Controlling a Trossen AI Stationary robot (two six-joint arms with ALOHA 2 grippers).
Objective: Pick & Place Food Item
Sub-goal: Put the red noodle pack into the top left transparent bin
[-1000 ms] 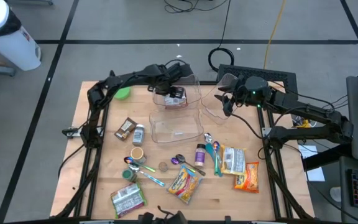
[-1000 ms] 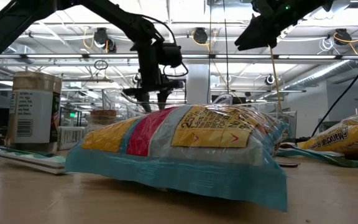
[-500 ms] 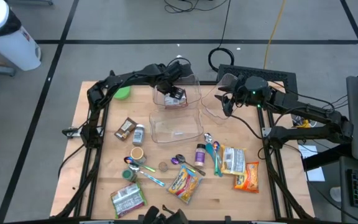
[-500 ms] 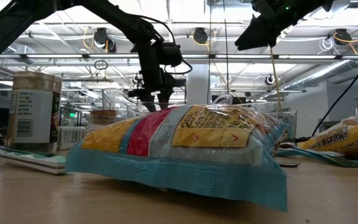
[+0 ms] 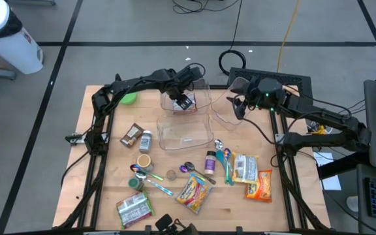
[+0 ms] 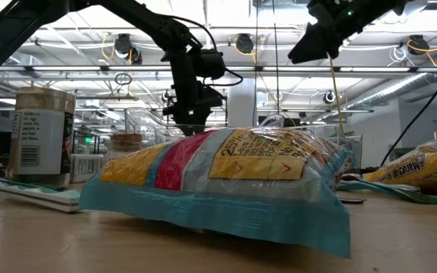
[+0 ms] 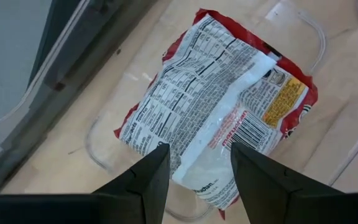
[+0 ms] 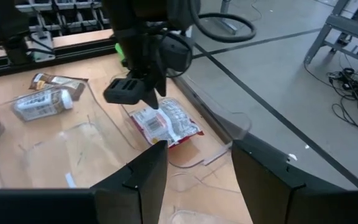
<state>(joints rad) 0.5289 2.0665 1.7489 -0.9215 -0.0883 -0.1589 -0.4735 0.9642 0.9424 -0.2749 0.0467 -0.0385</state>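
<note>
Toward twelve o'clock on the table (image 5: pixel 103 163), we find the red and white snack packet (image 7: pixel 219 115) lying flat inside a clear bin (image 5: pixel 201 91), printed back upward, with its nutrition panel and barcode showing. From above, the left gripper (image 5: pixel 185 100) covers most of the packet, so we read its shape from the left wrist view: it lies roughly square with the bin's sides, one red-edged end toward a bin wall and the other toward the gripper. Its front face is hidden.

We see the left jaws standing open just above the packet, a gap between them and nothing held. The right gripper (image 5: pixel 239 108) hovers at about two o'clock over another clear container (image 5: pixel 224 114); its jaws are parted and empty too.

Across the table's level view, a large blue and yellow bag (image 6: pixel 218 186) blocks nearly everything, so the bin and the packet cannot be made out there; both grippers show above it.
</note>
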